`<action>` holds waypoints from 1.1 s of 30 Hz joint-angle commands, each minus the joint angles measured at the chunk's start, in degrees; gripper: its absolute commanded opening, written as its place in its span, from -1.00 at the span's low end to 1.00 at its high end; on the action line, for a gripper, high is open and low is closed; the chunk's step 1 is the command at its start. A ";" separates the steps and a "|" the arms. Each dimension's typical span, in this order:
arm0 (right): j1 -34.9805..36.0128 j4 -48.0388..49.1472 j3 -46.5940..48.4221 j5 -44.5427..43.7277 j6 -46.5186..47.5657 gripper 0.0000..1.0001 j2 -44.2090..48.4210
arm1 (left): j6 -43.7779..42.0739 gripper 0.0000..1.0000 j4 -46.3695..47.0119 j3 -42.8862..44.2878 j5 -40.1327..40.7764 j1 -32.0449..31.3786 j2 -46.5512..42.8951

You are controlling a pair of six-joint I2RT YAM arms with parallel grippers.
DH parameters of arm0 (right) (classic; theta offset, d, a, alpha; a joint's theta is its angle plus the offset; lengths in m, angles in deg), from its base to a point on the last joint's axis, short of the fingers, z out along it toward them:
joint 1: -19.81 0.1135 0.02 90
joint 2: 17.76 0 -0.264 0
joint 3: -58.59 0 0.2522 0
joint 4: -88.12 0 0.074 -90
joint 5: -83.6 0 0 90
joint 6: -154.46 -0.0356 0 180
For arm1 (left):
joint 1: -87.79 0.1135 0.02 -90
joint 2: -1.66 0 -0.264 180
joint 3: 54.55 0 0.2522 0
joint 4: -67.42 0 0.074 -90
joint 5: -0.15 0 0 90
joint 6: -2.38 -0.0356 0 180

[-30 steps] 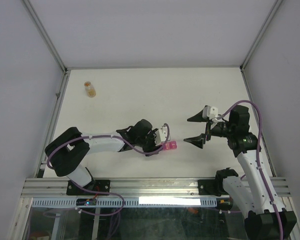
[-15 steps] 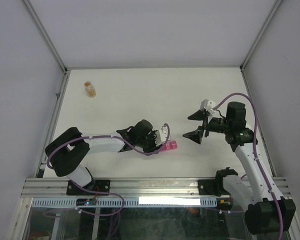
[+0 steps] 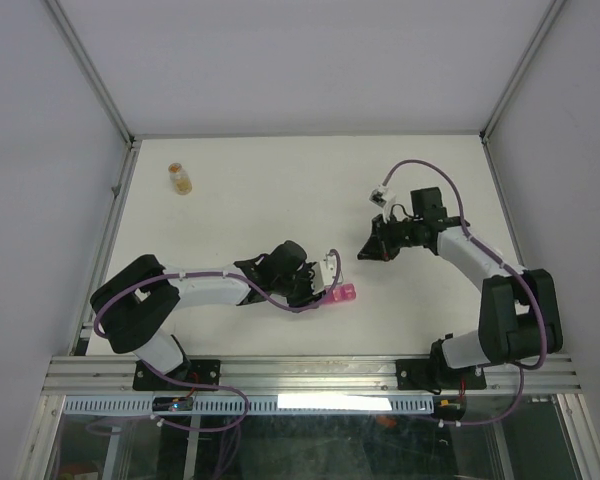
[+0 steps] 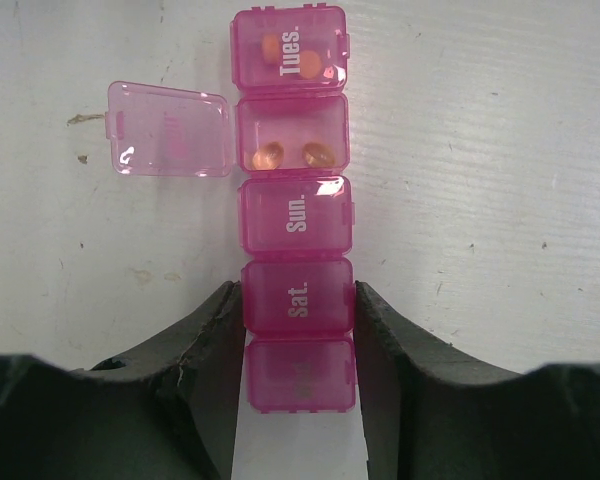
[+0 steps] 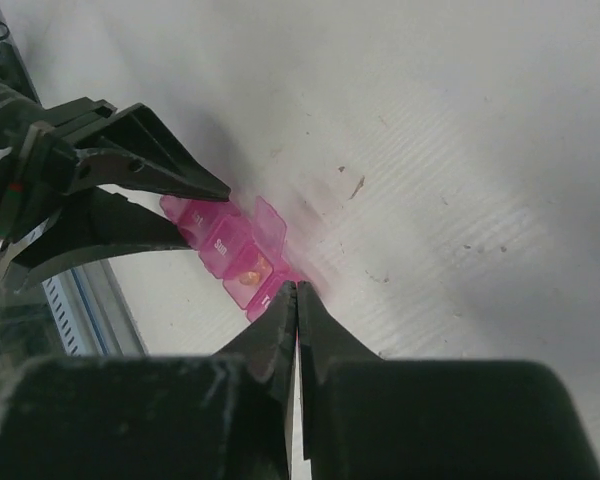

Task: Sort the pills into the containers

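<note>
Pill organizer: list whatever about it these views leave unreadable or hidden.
- Left wrist: the label on the nearest compartment of the pill organizer, between the fingers of the left gripper, is too faint to read; so is the print on the open lid.
- Top external: the left gripper covers all but a pink end.
- Right wrist: blur and the shut right gripper hide the end nearest it.

Magenta translucent plastic strip of five lidded compartments [image 3: 342, 293] lies on white counter [image 3: 280, 190], front centre; its near end sits between left gripper [image 4: 298, 320] fingers [image 4: 215, 340], touching both sides; second compartment from far end open, lid [image 4: 170, 128] flipped left, two orange oval pills [image 4: 268, 155] inside; right gripper [image 3: 364, 253] behind-right of strip, apart; small amber bottle [image 3: 181, 178] far back-left, well apart.
</note>
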 commanded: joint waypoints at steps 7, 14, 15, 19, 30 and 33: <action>6.10 4.87 5.21 -9.68 -11.93 -1.00 -11.27 | -1.34 -0.47 2.78 0.92 -1.62 -0.61 0.26; 7.56 4.52 8.05 -8.15 -14.47 -1.00 -18.30 | -1.51 -0.48 2.69 1.28 -1.87 -0.61 0.82; 7.68 4.26 8.42 -7.34 -14.58 -1.00 -19.28 | -1.51 -0.49 2.69 1.29 -1.95 -0.61 0.90; 8.26 3.39 9.18 -4.65 -14.44 -1.00 -21.50 | -1.51 -0.49 2.56 1.29 -1.97 -0.61 0.90; 10.01 -3.02 11.51 5.16 -7.84 -1.00 -21.94 | -1.51 -0.49 2.43 1.63 -1.97 -0.65 1.35; 10.08 -7.25 12.88 8.15 -2.95 -1.00 -21.82 | -1.51 -0.50 2.43 1.60 -1.88 -0.61 1.35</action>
